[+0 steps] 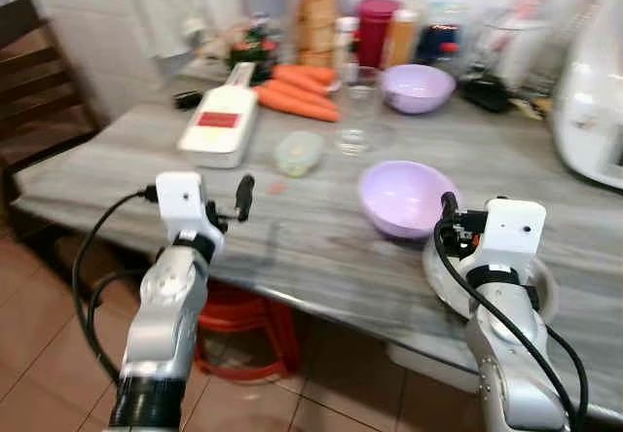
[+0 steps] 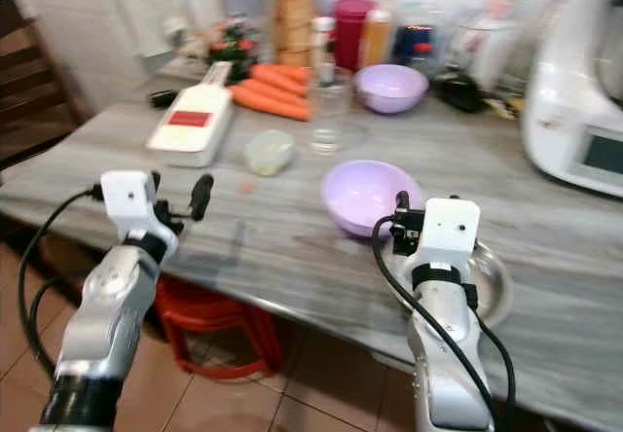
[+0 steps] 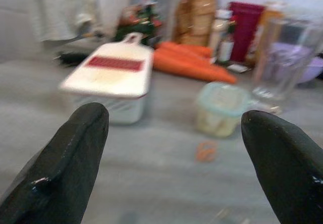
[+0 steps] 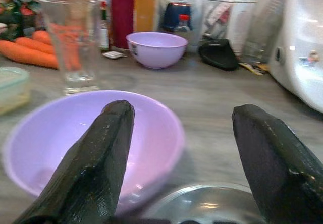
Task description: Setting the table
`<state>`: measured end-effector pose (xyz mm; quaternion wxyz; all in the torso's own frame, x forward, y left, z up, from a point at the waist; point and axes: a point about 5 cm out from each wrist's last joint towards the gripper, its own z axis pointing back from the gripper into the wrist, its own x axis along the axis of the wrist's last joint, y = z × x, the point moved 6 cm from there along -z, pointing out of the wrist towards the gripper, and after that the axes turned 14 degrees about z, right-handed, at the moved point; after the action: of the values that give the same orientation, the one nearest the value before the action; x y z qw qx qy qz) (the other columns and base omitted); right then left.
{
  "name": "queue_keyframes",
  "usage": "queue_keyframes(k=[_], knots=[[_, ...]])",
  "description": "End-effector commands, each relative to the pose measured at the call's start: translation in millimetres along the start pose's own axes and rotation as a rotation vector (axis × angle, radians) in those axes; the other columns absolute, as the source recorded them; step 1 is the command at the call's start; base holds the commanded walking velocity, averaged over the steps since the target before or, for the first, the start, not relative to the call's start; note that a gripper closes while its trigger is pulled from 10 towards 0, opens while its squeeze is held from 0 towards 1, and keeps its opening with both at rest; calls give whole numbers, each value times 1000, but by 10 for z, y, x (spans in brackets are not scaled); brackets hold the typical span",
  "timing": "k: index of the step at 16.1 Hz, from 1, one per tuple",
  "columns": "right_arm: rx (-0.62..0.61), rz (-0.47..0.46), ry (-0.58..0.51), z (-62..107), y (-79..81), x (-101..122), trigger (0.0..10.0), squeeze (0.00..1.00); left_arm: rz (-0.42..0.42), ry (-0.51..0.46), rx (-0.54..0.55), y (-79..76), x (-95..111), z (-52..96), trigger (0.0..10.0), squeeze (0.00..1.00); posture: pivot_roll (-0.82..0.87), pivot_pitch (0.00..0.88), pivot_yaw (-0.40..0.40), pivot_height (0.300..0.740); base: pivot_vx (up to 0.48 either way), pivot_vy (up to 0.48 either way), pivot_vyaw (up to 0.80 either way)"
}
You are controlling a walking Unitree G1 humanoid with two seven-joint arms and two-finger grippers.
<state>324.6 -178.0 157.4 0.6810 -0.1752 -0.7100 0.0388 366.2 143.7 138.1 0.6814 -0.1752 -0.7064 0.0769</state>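
A near purple bowl (image 1: 404, 197) sits on the grey table (image 1: 311, 247), and a second purple bowl (image 1: 417, 88) stands farther back. A shiny metal plate (image 2: 494, 288) lies at the table's front edge, just right of the near bowl. My right gripper (image 4: 181, 148) hovers open over that plate, its fingers pointing toward the back of the table, just right of the near bowl (image 4: 75, 138). My left gripper (image 3: 174, 148) is open above the table's front left part, aimed at a small green-lidded container (image 3: 222, 108). An empty drinking glass (image 1: 358, 111) stands between the two bowls.
A white slicer box (image 1: 219, 126) and carrots (image 1: 297, 91) lie at the back left. Jars and bottles (image 1: 375, 28) line the wall. A big white appliance (image 1: 589, 101) fills the right end. A red stool (image 1: 243, 330) stands under the table, and a wooden chair (image 1: 34, 82) is at far left.
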Motion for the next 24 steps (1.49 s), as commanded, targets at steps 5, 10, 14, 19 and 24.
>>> queue_keyframes(k=[5, 10, 14, 19, 24], knots=[[11, -10, -9, -34, 41, 62, 10000, 0, -2, -12, 10, -93, 34, -54, 10000, 0, -94, 0, 31, 740, 0, 0, 0], [-7, -35, -45, -63, -22, 91, 10000, 0, -29, -30, 12, -39, 142, -137, 10000, 0, -104, 0, 44, 740, -262, 0, 0], [62, -99, -18, -8, 88, 38, 10000, 0, -32, -25, 18, -27, 127, -130, 10000, 0, -100, 0, 49, 740, -308, 0, 0], [22, -118, -4, -51, 77, 2, 10000, 0, -50, -22, 10, -7, 168, -160, 10000, 0, -88, 0, 68, 740, -311, 0, 0], [36, -92, -2, -14, 68, -25, 10000, 0, -64, -16, 7, 20, 165, -182, 10000, 0, -93, 0, 76, 740, -338, 0, 0]])
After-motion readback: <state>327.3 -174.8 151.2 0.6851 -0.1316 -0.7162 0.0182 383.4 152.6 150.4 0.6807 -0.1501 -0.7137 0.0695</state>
